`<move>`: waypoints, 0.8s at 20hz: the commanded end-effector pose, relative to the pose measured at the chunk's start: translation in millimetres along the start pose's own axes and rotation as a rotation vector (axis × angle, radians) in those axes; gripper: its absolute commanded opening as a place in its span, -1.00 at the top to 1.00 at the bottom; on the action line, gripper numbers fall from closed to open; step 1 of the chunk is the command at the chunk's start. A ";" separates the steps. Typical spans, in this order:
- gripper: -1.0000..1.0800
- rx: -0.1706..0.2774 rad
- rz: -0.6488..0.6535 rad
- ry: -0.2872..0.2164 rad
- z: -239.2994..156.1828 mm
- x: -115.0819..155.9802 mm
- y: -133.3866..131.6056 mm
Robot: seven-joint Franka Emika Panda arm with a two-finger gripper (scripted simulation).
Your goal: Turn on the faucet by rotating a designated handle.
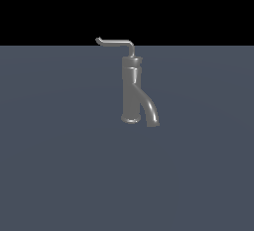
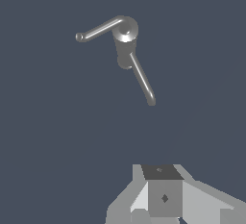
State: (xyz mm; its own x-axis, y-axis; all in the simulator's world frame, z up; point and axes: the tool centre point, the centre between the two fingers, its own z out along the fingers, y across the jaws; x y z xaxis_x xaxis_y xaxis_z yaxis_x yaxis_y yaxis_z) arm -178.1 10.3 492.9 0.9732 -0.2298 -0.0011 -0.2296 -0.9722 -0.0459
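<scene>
Claw (image 2: 166,204) state cannot be determined; it holds nothing and sits well apart from the faucet (image 1: 131,91). Approach step: the next move calls for reaching the handle (image 1: 115,42) tip.

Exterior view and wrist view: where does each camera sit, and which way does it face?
Exterior view: off the arm, level side-on look at the faucet standing on the grey floor, handle pointing to the exterior view's left; no part of the robot shows.
Wrist view: on the arm, looking down from above at the faucet; part of the claw fills the edge, apart from it.
Shared: faucet, handle, spout.
</scene>
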 end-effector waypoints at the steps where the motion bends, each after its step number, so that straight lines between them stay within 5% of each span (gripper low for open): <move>1: 1.00 0.010 0.060 -0.006 5.4 15.0 -6.2; 16: 1.00 0.029 0.438 -0.034 54.0 102.3 -45.3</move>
State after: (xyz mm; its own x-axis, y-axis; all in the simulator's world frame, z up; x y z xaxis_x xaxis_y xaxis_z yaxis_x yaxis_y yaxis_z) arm -77.1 30.8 446.8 0.8081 -0.5865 -0.0552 -0.5890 -0.8056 -0.0636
